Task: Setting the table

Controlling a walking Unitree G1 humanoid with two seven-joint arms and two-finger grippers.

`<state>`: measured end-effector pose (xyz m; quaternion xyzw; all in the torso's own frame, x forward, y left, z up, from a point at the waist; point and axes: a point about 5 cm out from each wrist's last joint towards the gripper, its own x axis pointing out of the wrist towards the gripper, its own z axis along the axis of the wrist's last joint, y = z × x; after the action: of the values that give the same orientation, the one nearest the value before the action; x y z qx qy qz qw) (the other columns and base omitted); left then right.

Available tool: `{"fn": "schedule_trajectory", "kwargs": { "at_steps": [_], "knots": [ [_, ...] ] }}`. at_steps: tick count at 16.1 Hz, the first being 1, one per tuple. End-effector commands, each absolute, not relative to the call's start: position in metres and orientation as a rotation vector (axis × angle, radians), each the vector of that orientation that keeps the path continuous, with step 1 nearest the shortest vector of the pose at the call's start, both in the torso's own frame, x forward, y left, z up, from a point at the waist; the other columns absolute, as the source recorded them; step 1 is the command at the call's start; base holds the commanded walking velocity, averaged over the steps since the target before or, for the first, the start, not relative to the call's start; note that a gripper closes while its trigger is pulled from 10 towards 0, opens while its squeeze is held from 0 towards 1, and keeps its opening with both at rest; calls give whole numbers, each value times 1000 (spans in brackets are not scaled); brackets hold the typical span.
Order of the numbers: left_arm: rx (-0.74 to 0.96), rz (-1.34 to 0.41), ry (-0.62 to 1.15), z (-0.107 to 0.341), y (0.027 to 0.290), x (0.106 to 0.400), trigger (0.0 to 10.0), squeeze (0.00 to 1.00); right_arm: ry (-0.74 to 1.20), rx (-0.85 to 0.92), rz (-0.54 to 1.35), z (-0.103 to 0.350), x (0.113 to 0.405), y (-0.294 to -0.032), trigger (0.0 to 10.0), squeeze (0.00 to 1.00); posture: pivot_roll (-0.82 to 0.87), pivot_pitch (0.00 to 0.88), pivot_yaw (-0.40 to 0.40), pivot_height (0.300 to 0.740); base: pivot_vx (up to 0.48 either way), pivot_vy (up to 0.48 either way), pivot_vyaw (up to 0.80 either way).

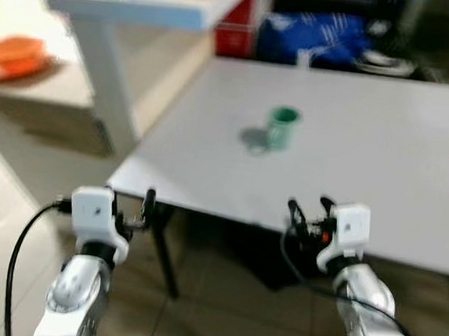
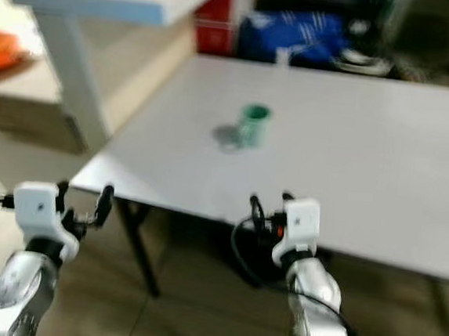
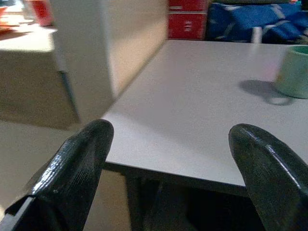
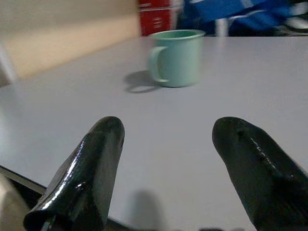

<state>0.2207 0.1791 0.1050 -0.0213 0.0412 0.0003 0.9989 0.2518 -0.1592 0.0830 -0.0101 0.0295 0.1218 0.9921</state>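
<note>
A green mug (image 1: 282,127) stands upright on a grey table (image 1: 382,166). Both grippers, left (image 3: 168,159) and right (image 4: 166,159), hover at its near edge, fingers spread wide, empty.

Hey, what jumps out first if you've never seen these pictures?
A lone green mug standing upright on the grey table, handle toward the robot's left. Both grippers, left and right, are raised at the near table edge with fingers apart and nothing between them.
</note>
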Motion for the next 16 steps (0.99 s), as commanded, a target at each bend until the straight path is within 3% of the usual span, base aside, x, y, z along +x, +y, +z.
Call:
{"fn": "schedule_trajectory", "kwargs": {
  "at_steps": [1,4,9,16],
  "knots": [
    [-50,-15,75,107,176,225,10000,0,51,-39,238,84,252,-163,10000,0,-176,0,104,740,0,0,-631],
    [-43,-11,74,108,178,233,10000,0,49,-54,247,84,256,-162,10000,0,-171,0,96,740,0,0,-669],
    [-28,-20,75,107,174,236,10000,0,50,-98,257,83,260,-161,10000,0,-165,0,88,740,0,0,0],
    [-41,-32,79,106,169,230,10000,0,55,-86,257,81,260,-164,10000,0,-158,0,81,740,0,0,-717]
  ]
}}
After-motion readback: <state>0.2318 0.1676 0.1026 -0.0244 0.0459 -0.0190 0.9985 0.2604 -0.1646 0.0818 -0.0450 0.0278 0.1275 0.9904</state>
